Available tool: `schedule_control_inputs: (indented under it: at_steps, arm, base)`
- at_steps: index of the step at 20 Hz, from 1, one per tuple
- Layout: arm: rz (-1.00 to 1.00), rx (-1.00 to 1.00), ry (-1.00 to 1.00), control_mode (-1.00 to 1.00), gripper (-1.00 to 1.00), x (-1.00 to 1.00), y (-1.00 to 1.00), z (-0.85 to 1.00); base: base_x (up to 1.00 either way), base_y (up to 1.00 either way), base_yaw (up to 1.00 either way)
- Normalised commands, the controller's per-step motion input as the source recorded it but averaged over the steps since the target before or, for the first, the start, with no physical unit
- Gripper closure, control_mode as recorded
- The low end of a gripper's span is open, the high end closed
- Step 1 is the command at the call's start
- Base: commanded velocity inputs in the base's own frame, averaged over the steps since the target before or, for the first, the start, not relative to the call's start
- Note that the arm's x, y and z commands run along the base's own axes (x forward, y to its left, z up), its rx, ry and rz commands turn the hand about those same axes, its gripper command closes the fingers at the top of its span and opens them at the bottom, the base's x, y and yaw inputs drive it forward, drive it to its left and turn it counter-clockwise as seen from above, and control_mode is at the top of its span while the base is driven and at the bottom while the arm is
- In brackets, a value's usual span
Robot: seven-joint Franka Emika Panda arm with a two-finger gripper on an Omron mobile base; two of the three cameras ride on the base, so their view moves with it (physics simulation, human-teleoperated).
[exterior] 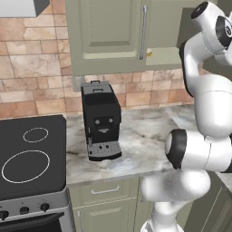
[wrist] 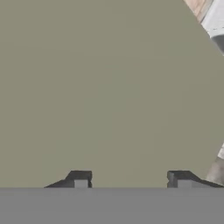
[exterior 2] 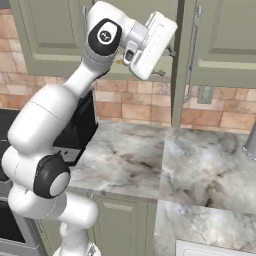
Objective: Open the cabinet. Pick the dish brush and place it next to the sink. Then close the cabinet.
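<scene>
The cabinet (exterior: 108, 36) hangs above the marble surface (exterior: 145, 136), its right door swung out edge-on. Arm raised high to it. A black coffee machine (exterior: 101, 120) stands near the surface's back edge. The tool (wrist: 131, 181) faces plain green panel, fingers apart, nothing between them.

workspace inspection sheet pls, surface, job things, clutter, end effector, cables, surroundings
surface: marble counter, bare in front of the arm
job's things: cabinet, left door shut, right door swung out edge-on; a small yellow thing on the shelf, too small to name
clutter: black coffee machine on the counter
end effector: raised at the cabinet, fingertips apart, nothing seen between them
cables: nothing seen
surroundings: cooktop at left, brick backsplash, wall outlet
</scene>
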Motion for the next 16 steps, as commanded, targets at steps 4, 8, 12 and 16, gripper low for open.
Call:
schedule_control_inputs:
  at_steps: [4, 8, 12, 16]
  arm:
    - [0.0, 0.04, 0.0, -1.0, -1.0, -0.14, -0.31, -0.04]
    - [0.0, 0.02, 0.0, -1.0, -1.0, -0.01, 0.2, -0.08]
    - [0.02, 0.0, 0.05, -1.0, -1.0, 0.0, 0.38, 0.01]
    - [0.11, 0.0, 0.08, -1.0, -1.0, -0.04, 0.43, 0.1]
  base:
    - [0.0, 0.0, 0.0]
    - [0.0, 0.0, 0.0]
    - [0.0, 0.0, 0.0]
    - [0.0, 0.0, 0.0]
